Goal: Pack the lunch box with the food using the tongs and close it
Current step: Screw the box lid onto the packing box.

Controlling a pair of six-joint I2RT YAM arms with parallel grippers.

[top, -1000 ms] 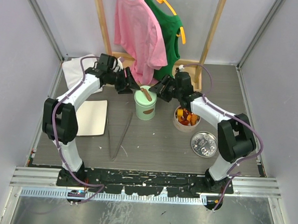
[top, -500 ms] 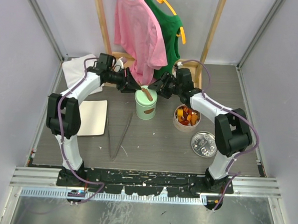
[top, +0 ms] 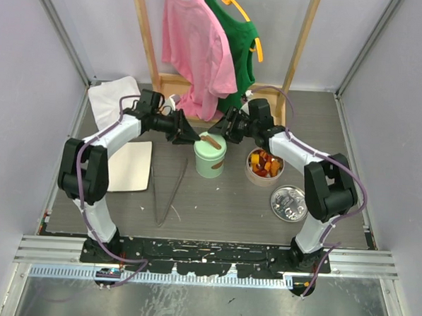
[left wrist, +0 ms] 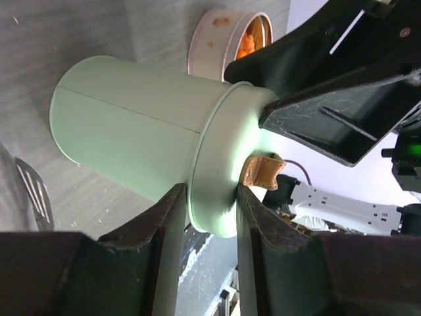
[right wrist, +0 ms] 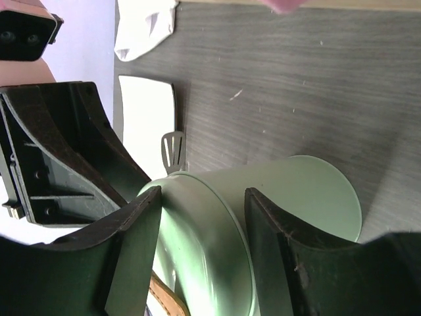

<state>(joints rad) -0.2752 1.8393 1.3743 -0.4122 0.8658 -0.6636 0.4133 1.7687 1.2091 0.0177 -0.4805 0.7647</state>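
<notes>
Pincer housings crowd over the lunch box [top: 209, 161], so the overhead view hides where the fingers meet it. The right wrist view cuts the lid [left wrist: 220, 164] off at the bottom edge. With the lid on, the box's inside is hidden, and I cannot tell whether the box rests on the worktop [top: 222, 222] or is lifted.

One box, one lid with one brown strap [left wrist: 263, 174], one pair of tongs [top: 160, 213], one bowl [top: 261, 182] of food [top: 264, 163], one round metal disc [top: 288, 203].

The box is a pale green cylinder near the worktop's middle, left of the bowl. The left pincer [left wrist: 210, 197] is opening at the lid's rim. The right pincer [right wrist: 204, 194] is part open across the lid's rim. The tongs, thin, dark and V-shaped, lie flat in front of the box. The food is orange and red chunks.
</notes>
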